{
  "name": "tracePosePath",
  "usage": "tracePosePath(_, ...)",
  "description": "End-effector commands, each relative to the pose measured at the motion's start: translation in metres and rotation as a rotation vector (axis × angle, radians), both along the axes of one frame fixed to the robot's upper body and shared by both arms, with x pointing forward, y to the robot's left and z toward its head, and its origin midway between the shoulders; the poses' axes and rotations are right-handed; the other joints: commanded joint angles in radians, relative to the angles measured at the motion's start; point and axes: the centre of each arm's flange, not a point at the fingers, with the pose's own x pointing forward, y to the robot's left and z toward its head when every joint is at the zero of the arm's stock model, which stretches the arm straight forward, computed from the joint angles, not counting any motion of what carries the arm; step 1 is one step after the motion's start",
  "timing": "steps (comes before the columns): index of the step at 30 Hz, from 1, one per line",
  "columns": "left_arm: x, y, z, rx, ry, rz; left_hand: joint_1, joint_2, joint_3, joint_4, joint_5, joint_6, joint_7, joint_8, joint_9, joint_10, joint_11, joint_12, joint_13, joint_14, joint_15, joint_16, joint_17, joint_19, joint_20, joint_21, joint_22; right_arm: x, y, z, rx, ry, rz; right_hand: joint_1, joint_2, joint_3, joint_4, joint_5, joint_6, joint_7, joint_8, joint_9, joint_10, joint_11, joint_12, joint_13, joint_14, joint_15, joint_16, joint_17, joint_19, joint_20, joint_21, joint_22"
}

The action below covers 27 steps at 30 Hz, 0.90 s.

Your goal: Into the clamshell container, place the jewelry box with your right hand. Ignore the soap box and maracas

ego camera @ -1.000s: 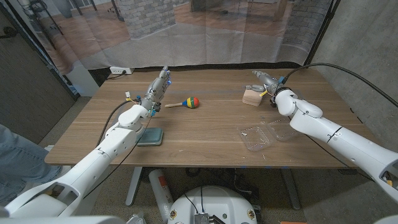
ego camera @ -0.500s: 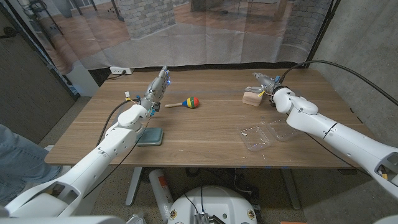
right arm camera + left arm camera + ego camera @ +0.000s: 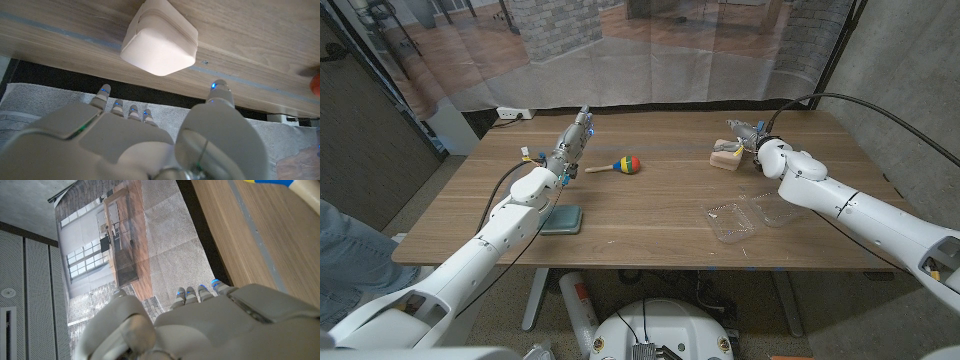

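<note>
Head view: over the last second the right arm swings in toward the table's far right, and the right hand (image 3: 748, 136) now sits just beside the jewelry box (image 3: 727, 155), at about 2 o'clock of it, slightly nearer than before. The box has not moved, so the grasp is, by my reading, yet to come. The clamshell container (image 3: 742, 218) lies open well apart from the box, at its 6 o'clock. The left hand (image 3: 575, 137) stands as it did, fingers straight and together, with the maracas (image 3: 617, 165) at its 4 o'clock and the soap box (image 3: 562, 219) nearer the front edge (both to be ignored).

Left wrist view: the left hand's fingertips (image 3: 199, 292) lie pressed side by side, holding nothing.

Right wrist view: the fingers (image 3: 123, 109) and thumb are spread apart, empty, with the pale jewelry box (image 3: 160, 37) beyond them, untouched.

No brand, label or writing is legible anywhere.
</note>
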Motion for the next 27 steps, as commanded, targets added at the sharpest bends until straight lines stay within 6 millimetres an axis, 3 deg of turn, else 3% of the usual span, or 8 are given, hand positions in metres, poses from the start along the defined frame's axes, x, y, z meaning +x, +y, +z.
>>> tracePosePath(1,0.001,-0.001,-0.001,0.004,0.011,-0.002,0.011,0.003,-0.005,-0.001,0.002,0.003,0.001,-0.002,0.002,0.005,0.002,-0.003,0.002,-0.007,0.006,0.001,0.003,-0.057,-0.007,-0.004,0.002,0.006,0.0,-0.002,-0.048,0.047,-0.022,0.015,-0.001,-0.006,-0.004,0.007,-0.036,0.004,-0.001,0.005,-0.018,0.003,0.001,0.004,-0.004,0.003,0.002,0.003,0.011,0.001,-0.003,0.006)
tracePosePath(26,0.002,0.003,0.002,0.004,0.013,0.01,0.014,0.008,-0.009,-0.001,0.0,0.006,0.002,-0.005,0.003,0.005,-0.001,-0.006,0.002,-0.008,0.006,-0.001,0.004,-0.059,0.002,-0.006,0.002,0.021,-0.006,-0.005,-0.102,0.114,-0.072,0.034,0.0,-0.01,-0.008,0.021,-0.064,0.011,0.004,0.006,-0.03,0.009,0.007,0.005,0.002,0.007,0.008,0.002,0.044,0.0,0.001,0.008)
tracePosePath(27,0.003,0.003,0.002,0.003,0.013,0.009,0.014,0.008,-0.009,0.0,0.0,0.006,0.002,-0.005,0.003,0.005,-0.001,-0.006,0.002,-0.008,0.006,-0.001,0.004,-0.059,0.002,-0.006,0.002,0.021,-0.006,-0.005,-0.109,0.118,-0.075,0.041,-0.001,-0.014,-0.008,0.028,-0.066,0.011,0.009,0.006,-0.03,0.008,0.011,0.005,0.004,0.006,0.009,0.002,0.065,0.001,0.004,0.008)
